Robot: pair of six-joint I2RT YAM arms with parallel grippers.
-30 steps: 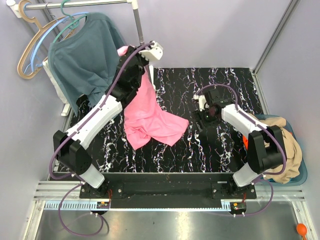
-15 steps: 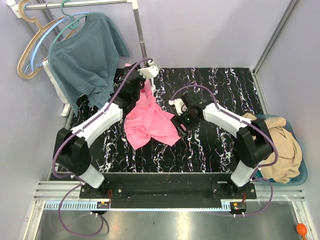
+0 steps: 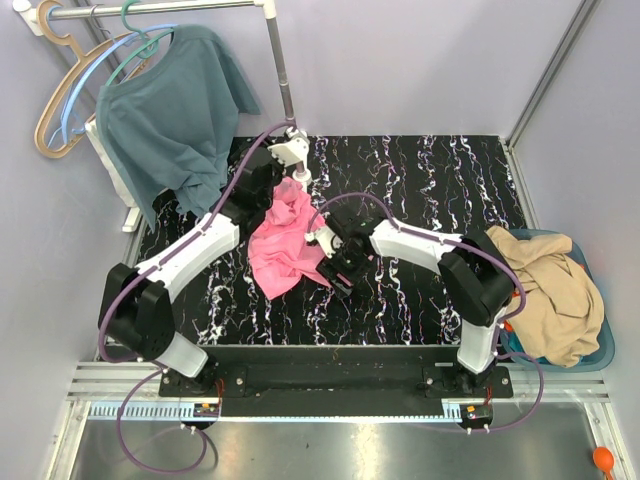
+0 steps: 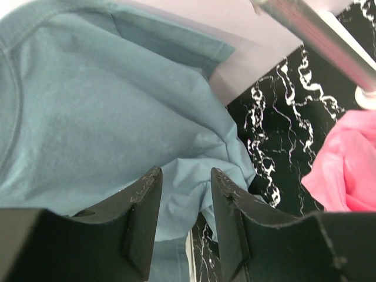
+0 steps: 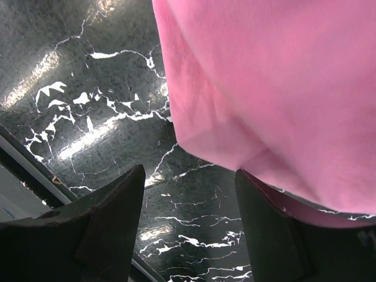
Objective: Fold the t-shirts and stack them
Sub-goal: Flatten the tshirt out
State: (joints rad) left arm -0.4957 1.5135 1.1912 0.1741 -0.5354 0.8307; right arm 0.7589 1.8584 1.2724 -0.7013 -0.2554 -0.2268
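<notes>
Just ahead of right gripper [image 5: 189, 170]: pink t-shirt [image 5: 264, 88] edge.

The t-shirt [image 3: 280, 250] is bright pink, the tabletop [image 3: 440, 170] black with white marble veins, the hanging shirt [image 3: 165, 110] dusty teal-blue.

Far-R worktop [image 3: 450, 180] is seen open for passage; mid is taken by pink tee [image 3: 285, 245], far-L blocked by rack pole [image 3: 283, 70] & teal shirt [image 3: 165, 110].

Big dusty teal-blue cotton shirt [image 4: 117, 106] fills most of the shot. The left gripper [image 4: 187, 176] sits right in front of it, black fingers parted, nothing between them. Right of the shirt — black white-veined marble tabletop [image 4: 282, 123], a bunched bright pink t-shirt [image 4: 346, 167], and a silver metal pole [image 4: 317, 29] up top.
</notes>
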